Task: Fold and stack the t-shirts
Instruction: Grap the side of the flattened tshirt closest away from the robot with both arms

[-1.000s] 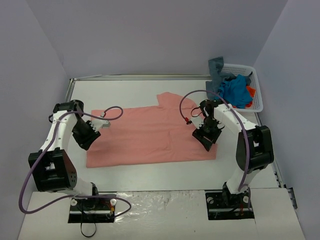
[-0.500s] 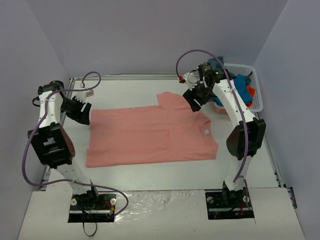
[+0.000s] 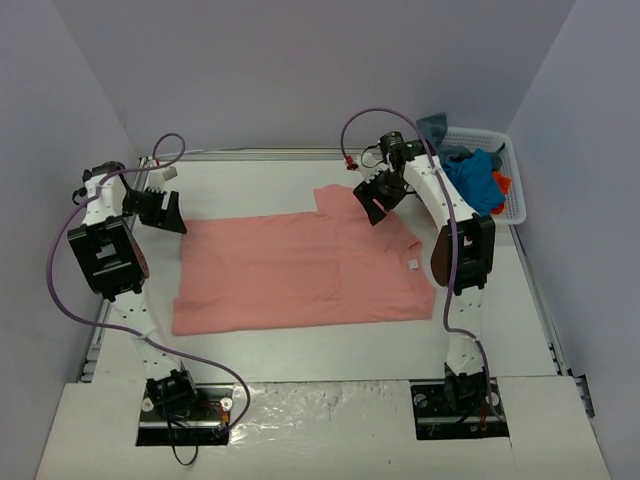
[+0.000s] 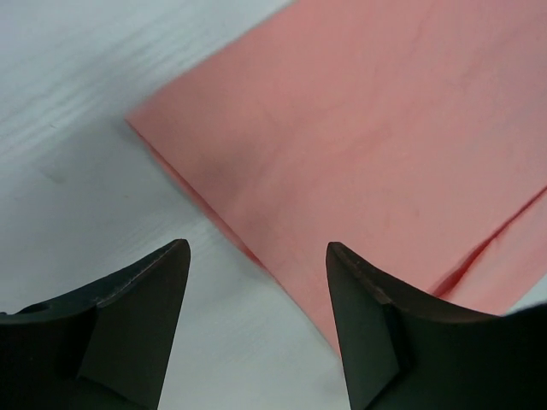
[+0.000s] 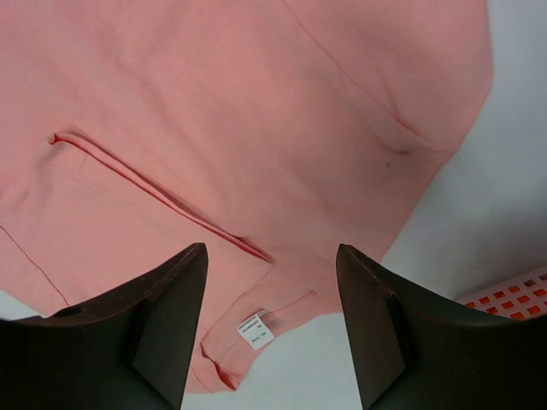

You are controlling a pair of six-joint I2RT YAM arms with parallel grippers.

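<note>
The left pincer (image 4: 256,249) is hovering with jaws apart and empty over the far-left corner of the salmon-pink t-shirt (image 3: 300,270), which is lying flat on the bench (image 3: 300,350), long axis running left to right (each arm nearest its own end). The right pincer (image 5: 272,252), likewise gaping and empty, is hanging over the far-right end.

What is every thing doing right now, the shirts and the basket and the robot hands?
salmon-pink t-shirt, spread flat, label showing, not held.
left gripper, open, empty, over the shirt's corner.
right gripper, open, empty, above the shirt.
white basket, upright, holding shirts.
blue t-shirt, crumpled in the basket.
orange-red t-shirt, crumpled in the basket.
grey-blue t-shirt, draped over the basket's rim.
</note>
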